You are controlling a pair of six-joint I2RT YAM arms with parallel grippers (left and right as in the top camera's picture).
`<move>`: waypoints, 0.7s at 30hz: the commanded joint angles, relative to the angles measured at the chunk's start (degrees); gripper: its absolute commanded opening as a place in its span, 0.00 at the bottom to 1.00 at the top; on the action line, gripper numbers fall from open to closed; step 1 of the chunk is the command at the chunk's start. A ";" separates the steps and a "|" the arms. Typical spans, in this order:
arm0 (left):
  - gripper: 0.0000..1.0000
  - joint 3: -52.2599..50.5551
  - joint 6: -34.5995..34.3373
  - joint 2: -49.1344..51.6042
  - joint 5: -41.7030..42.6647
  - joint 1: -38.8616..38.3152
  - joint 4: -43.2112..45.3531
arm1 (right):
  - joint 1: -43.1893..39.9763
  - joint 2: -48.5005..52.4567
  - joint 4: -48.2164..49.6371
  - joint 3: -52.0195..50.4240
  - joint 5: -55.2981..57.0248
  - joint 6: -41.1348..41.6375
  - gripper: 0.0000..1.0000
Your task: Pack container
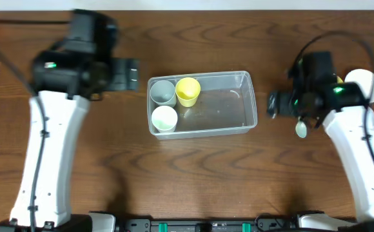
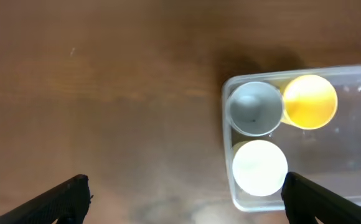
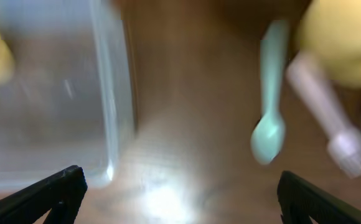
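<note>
The left arm reached up its side of the table (image 1: 206, 174), its wrist bent inward, so the left gripper (image 1: 126, 73) hung just beside the far left corner of the container (image 1: 203, 132), its jaws spread wide with nothing between them. The right arm came up the other side, and the right gripper (image 1: 274, 103) sat near the container's right end, not touching it, jaws likewise parted and empty.

The clear container lay mid-table. A grey cup (image 1: 162, 91), a yellow cup (image 1: 187, 90) and a white cup (image 1: 164, 118) crowded its left end, and the rest was bare. A mint spoon (image 1: 301, 129) lay just beside the right wrist. The right wrist view was blurred. Bare wood lay all around the tub.
</note>
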 commanded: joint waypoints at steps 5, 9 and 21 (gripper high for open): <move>0.98 -2.67 -4.00 -0.81 10.14 10.64 -0.55 | -10.01 4.92 -0.74 14.80 5.44 -3.37 0.99; 0.98 -5.62 -3.08 -0.81 10.80 11.32 0.87 | -15.15 11.56 -1.55 16.74 5.49 -6.71 0.99; 0.98 -7.98 -0.96 -0.79 11.17 10.58 2.16 | -16.39 32.54 0.72 16.74 6.95 -11.34 0.97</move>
